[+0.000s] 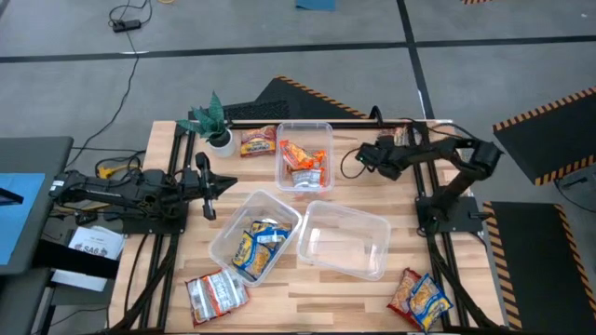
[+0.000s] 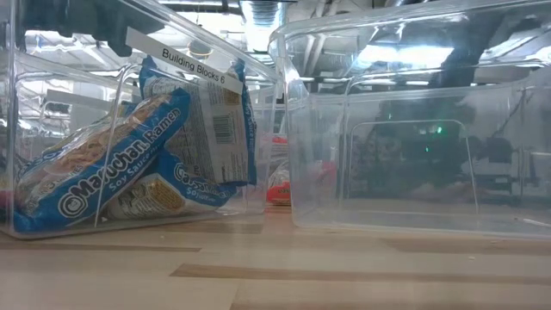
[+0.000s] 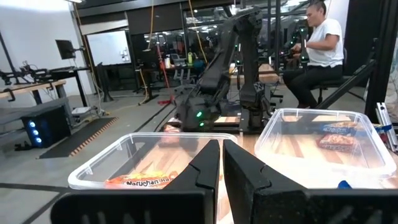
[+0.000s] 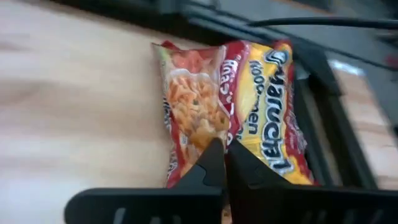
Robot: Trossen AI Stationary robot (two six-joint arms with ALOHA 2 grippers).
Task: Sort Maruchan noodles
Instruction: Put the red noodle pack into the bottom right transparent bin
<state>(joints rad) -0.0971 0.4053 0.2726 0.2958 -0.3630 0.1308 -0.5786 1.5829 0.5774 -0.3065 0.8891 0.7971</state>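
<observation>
A red-and-yellow Maruchan packet [image 4: 249, 106] lies flat on the table near its far right corner, mostly hidden under my right arm in the high view [image 1: 402, 134]. My right gripper [image 4: 224, 155] is shut at that packet's middle. My left gripper [image 1: 207, 181] waits shut and holds nothing at the table's left, to the left of the tubs [image 3: 221, 168]. Other packets lie loose: one at the far side [image 1: 259, 141], maroon-and-silver ones at the near left [image 1: 216, 293], and two at the near right [image 1: 421, 298]. My right gripper pinches the packet's wrapper at the middle of its near long side [image 4: 227, 134], slanting down from above. The fingers come across the packet, and a crease runs up its middle from the tips, which hide the pinched spot. The packet lies on the table.
Three clear tubs stand mid-table: a far one [image 1: 303, 154] with orange packets, a near-left one [image 1: 253, 237] with yellow-and-blue packets [image 2: 129, 164], and a near-right one [image 1: 345, 240]. A potted plant [image 1: 216, 121] stands far left. Black rails run beside the held packet [image 4: 336, 124]. A person sits beyond the table [image 3: 317, 43].
</observation>
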